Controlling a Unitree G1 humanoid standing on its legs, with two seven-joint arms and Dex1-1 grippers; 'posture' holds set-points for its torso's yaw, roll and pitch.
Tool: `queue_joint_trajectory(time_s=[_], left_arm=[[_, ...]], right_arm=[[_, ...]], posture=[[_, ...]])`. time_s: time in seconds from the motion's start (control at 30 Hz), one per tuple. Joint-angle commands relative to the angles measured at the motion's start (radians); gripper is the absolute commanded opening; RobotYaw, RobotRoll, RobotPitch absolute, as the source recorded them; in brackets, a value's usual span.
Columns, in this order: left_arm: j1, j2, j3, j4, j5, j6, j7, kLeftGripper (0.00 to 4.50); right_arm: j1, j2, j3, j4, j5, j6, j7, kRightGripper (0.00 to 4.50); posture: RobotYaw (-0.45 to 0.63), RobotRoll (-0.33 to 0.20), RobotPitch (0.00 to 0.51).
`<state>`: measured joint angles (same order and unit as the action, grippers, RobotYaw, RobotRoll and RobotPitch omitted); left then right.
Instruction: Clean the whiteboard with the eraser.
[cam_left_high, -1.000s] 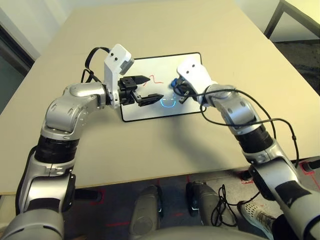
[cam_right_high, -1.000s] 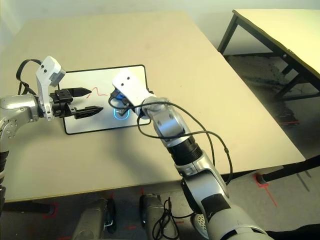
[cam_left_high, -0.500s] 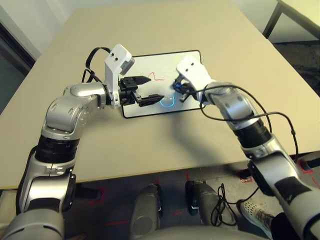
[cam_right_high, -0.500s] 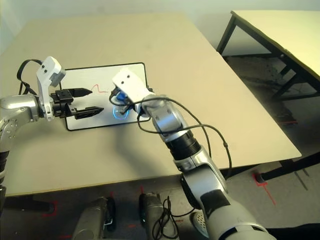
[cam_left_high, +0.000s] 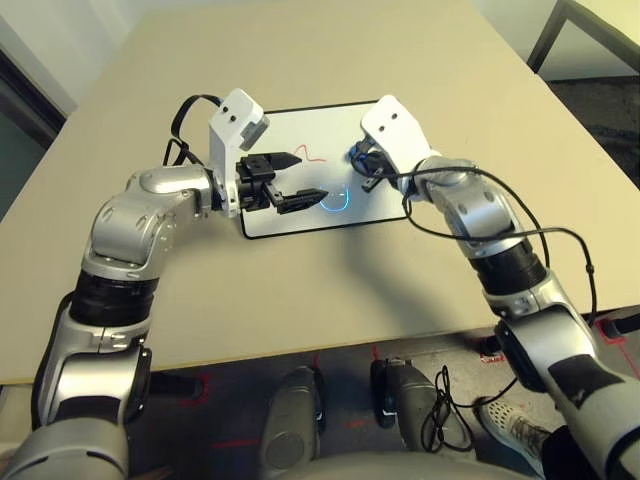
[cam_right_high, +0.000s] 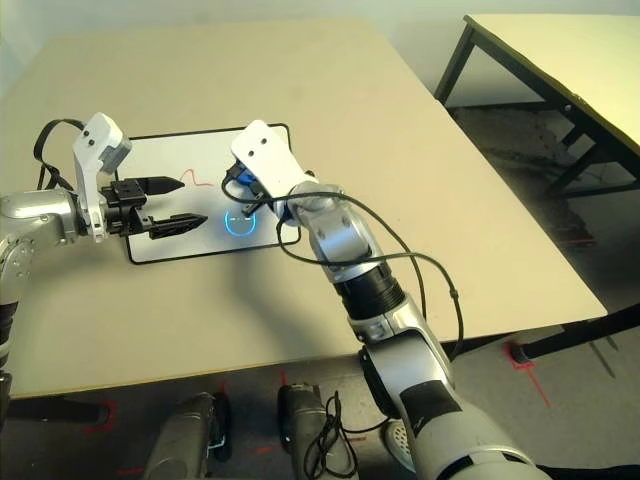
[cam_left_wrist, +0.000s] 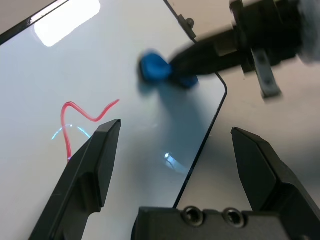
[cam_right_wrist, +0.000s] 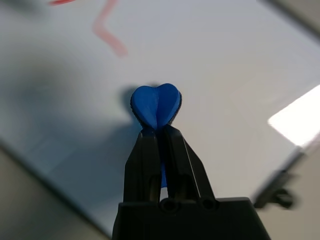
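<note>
Clamping our right gripper (cam_right_wrist: 159, 131) on the eraser (cam_right_wrist: 155, 104) over the whiteboard (cam_left_high: 300, 215) while our left gripper (cam_left_wrist: 175, 150) is gaping, we are risking missing the red line (cam_left_wrist: 85, 114) if we sweep elsewhere.

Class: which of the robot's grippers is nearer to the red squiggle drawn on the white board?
Left. The left gripper hangs open right beside the red squiggle; the right gripper, pinching the small blue eraser, sits farther off across the black-framed whiteboard.
</note>
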<state>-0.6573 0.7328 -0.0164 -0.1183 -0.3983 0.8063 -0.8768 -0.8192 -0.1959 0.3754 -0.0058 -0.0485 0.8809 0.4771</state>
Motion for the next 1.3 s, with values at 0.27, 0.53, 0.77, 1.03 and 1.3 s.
queue_joint_trajectory(time_s=[0.27, 0.53, 0.77, 1.03, 1.3], left_arm=[[-0.007, 0.099, 0.037, 0.079, 0.034, -0.046, -0.011, 4.50], [0.030, 0.132, 0.055, 0.062, 0.029, -0.037, -0.011, 4.50], [0.058, 0.134, 0.071, 0.027, 0.016, -0.008, -0.002, 4.50], [0.063, 0.137, 0.078, 0.015, 0.008, 0.005, 0.005, 4.50], [0.073, 0.127, 0.078, 0.005, 0.001, 0.011, 0.012, 4.50]], right_arm=[[-0.049, 0.049, 0.024, 0.121, -0.007, -0.025, 0.005, 0.00], [-0.197, 0.095, -0.046, 0.269, -0.001, -0.135, -0.017, 0.00], [-0.167, 0.111, -0.004, 0.270, -0.012, -0.146, 0.010, 0.00], [-0.065, 0.095, 0.085, 0.138, -0.021, -0.081, 0.066, 0.00], [-0.190, 0.106, -0.010, 0.317, -0.022, -0.176, 0.012, 0.00]], posture=[[0.08, 0.000, 0.197], [0.09, 0.000, 0.194], [0.10, 0.000, 0.198], [0.10, 0.000, 0.203], [0.10, 0.000, 0.203]])
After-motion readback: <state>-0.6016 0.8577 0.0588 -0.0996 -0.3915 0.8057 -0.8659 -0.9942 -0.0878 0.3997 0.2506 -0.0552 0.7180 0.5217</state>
